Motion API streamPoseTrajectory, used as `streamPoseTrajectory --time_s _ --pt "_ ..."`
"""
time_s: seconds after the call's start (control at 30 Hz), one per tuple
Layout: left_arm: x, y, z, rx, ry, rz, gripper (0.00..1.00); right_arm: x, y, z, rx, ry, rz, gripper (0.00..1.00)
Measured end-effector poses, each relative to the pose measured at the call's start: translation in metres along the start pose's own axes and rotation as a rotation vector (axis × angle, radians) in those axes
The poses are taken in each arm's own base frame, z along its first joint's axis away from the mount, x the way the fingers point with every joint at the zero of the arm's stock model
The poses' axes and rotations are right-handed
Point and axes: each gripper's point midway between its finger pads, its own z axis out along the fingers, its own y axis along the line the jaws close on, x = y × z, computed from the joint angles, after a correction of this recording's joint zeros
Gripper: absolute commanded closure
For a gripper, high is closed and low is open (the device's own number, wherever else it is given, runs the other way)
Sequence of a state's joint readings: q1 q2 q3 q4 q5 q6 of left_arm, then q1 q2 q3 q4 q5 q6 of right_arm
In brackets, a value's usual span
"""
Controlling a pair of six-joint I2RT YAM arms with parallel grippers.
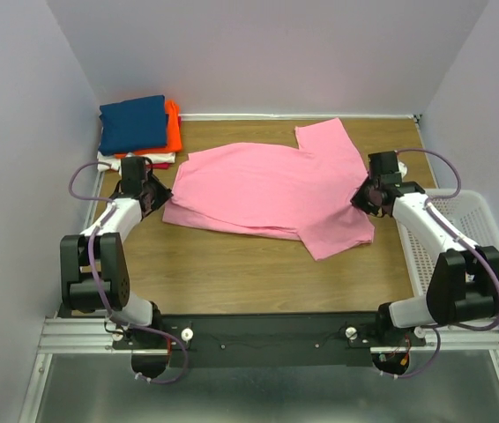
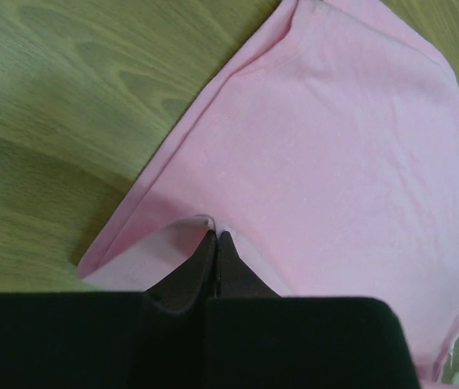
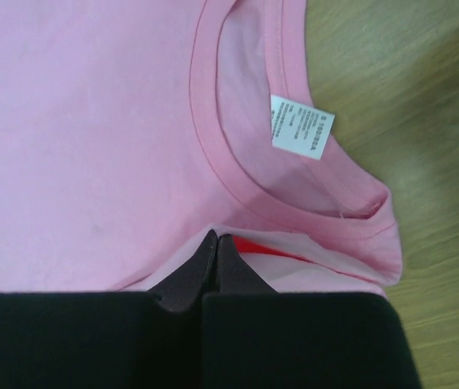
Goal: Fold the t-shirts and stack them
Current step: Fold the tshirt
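**Pink shirt.** The pink shirt (image 1: pixel 267 189) lies spread on the table (image 1: pixel 232 273), turned sideways. Its hem end points to the left arm and its collar end to the right arm. One sleeve reaches toward the far edge of the table and the other toward the near edge. The cloth is not folded flat. A loose double layer shows along its near-left edge.

**Left gripper.** The left gripper (image 1: pixel 154 196) sits at the left end of the shirt. In the left wrist view, the left gripper (image 2: pixel 216 237) has its fingers pressed together with no gap. They pinch the edge of the pink shirt (image 2: pixel 335 162), and the cloth is raised in a small ridge at the tips.

**Right gripper.** The right gripper (image 1: pixel 364 196) sits at the right end of the shirt. In the right wrist view, the right gripper (image 3: pixel 217 239) is likewise closed tight on the pink shirt (image 3: pixel 83 121), just below the collar (image 3: pixel 213 146). A white label (image 3: pixel 301 126) lies inside the neck opening. A red strip (image 3: pixel 250 243) shows beside the fingertips, and what it belongs to cannot be told.

**Stack.** Folded shirts are stacked in the far-left corner of the table, apart from the pink shirt. The navy shirt (image 1: pixel 133 123) is on top, the orange shirt (image 1: pixel 174 128) is under it, and the white shirt (image 1: pixel 108 159) is lower still.

**Basket.** The basket (image 1: pixel 487 238) stands at the right edge of the table, beside the right arm.
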State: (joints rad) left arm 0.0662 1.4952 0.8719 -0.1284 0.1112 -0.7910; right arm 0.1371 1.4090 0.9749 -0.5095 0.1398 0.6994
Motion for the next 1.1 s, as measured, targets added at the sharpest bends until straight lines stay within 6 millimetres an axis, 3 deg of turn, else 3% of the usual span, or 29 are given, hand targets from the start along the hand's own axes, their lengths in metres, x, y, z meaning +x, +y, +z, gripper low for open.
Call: streamPoseTrajectory --time_s 0.33,1.1 --pt "0.001 0.007 0.010 -0.022 0.015 -0.009 1.00 -0.029 -0.021 0.009 0.001 -0.035 0.055 1.00" --pt "-0.018 0.007 0.035 -0.030 0.006 -0.018 1.00 -0.033 -0.017 0.029 -0.052 0.024 0.073 1.00"
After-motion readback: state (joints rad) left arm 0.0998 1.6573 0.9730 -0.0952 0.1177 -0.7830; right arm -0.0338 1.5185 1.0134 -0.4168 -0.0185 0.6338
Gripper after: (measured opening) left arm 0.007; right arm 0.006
